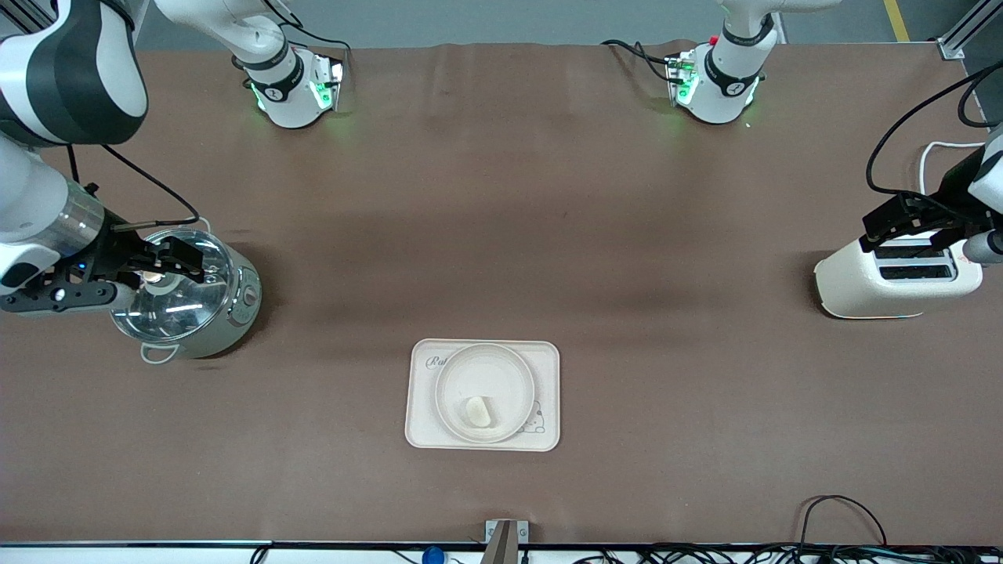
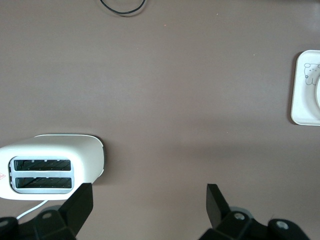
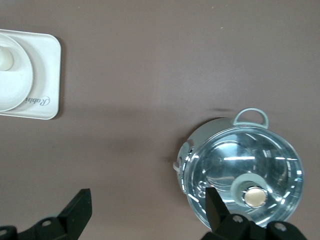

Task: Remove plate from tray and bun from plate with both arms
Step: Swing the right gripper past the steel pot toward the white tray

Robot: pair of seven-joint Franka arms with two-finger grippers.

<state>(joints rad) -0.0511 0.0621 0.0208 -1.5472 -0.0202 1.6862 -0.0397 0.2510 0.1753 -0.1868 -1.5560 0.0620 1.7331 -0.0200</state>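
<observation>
My left end effector [image 1: 913,223] hangs spread and empty over the toaster [image 1: 897,280]; my right end effector [image 1: 168,265], equally spread, hangs over the glass-lidded pot [image 1: 188,301]. Both are well apart from the tray [image 1: 483,435], which lies mid-worktop [image 1: 501,196] carrying the plate [image 1: 485,372], the bun [image 1: 479,411] on it. Nothing is started, I judge: next, one arm must reach for the plate's rim.

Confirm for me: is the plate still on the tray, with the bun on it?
Yes. The plate sits on the tray, and the bun lies on the plate. Neither gripper is near them.
</observation>
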